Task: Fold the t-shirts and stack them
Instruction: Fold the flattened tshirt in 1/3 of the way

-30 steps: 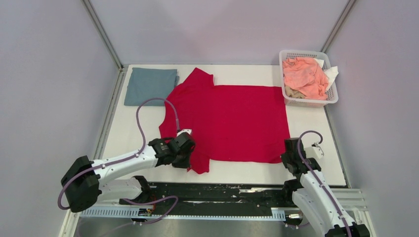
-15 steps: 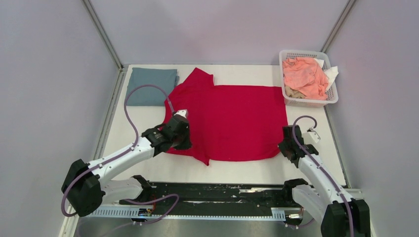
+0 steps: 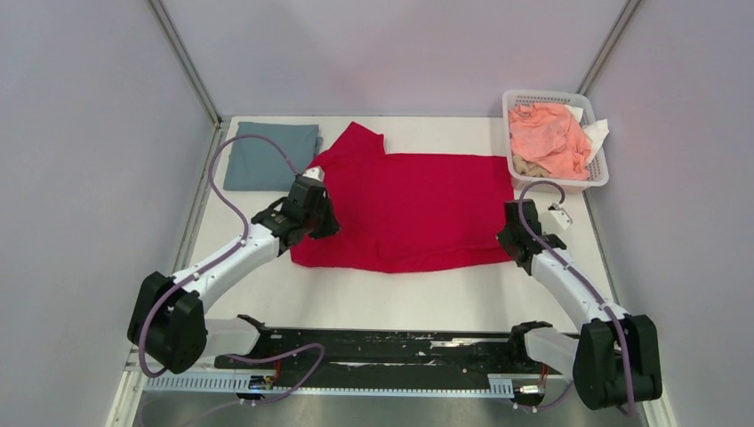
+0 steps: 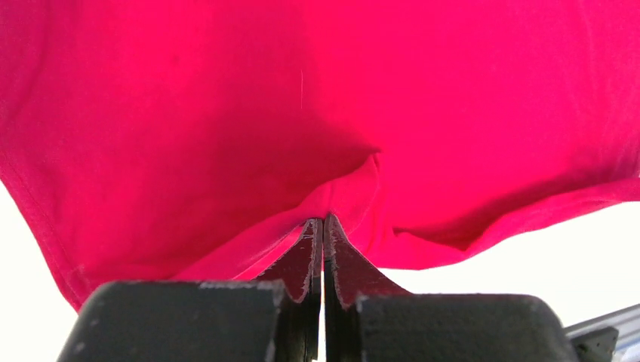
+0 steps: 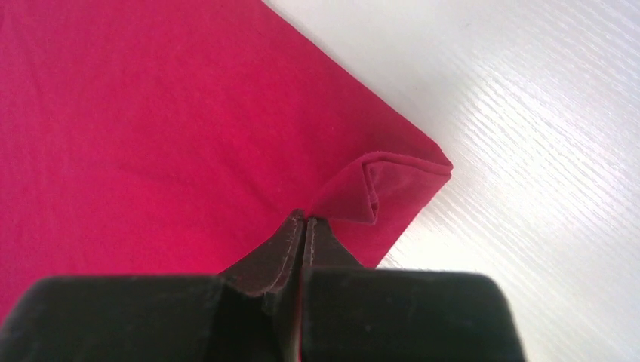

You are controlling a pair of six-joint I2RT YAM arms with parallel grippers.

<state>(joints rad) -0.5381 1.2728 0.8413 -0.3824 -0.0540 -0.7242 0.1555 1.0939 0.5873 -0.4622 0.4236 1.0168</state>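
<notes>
The crimson red t-shirt (image 3: 418, 209) lies across the middle of the table, its near part folded over towards the back. My left gripper (image 3: 318, 221) is shut on the shirt's left near edge; in the left wrist view the cloth (image 4: 226, 113) bunches at the closed tips (image 4: 323, 222). My right gripper (image 3: 514, 242) is shut on the shirt's right near corner, and a small pinched fold (image 5: 377, 185) shows at its tips (image 5: 304, 219). The grey-blue t-shirt (image 3: 269, 153) lies folded at the back left, apart from both grippers.
A white mesh basket (image 3: 597, 174) with peach-coloured cloth (image 3: 547, 133) stands at the back right corner. The table's metal edge rails run along the left (image 3: 200, 196) and right sides. The black base rail (image 3: 391, 342) lies at the near edge.
Both grippers have moved away from the near edge towards the back, carrying the red shirt's near hem with them, so the shirt's near part has folded over and it looks shorter.
</notes>
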